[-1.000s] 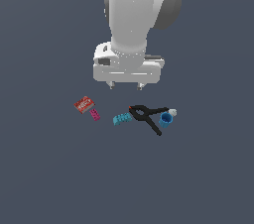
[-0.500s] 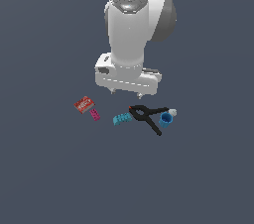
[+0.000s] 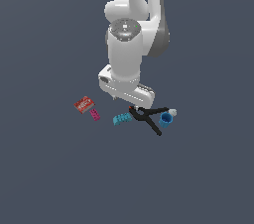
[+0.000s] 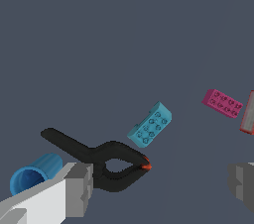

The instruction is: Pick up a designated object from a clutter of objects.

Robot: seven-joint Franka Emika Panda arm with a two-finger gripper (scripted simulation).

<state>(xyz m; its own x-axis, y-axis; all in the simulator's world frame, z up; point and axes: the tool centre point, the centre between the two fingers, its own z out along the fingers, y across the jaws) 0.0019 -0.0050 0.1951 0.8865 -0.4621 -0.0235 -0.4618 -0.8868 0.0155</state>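
The teal studded brick [image 3: 120, 119] lies on the grey floor in the middle of the clutter; it also shows in the wrist view [image 4: 150, 124]. My gripper [image 3: 130, 103] hangs just above it and the black spring clamp [image 3: 146, 117], apart from both. In the wrist view the gripper [image 4: 161, 188] is open and empty, one finger [image 4: 79, 188] over the clamp [image 4: 99, 158], the other finger [image 4: 243, 183] at the picture's edge. The brick lies a little beyond the gap between them.
A flat red box [image 3: 84, 104] and a tiny pink brick [image 3: 95, 114] lie at the exterior view's left of the teal brick. A blue cup [image 3: 164, 120] and a small white ball [image 3: 173, 112] lie to its right, by the clamp's handles.
The arm has come down toward the clutter, so the hand now hangs just above the teal brick and the clamp. The objects have not moved.
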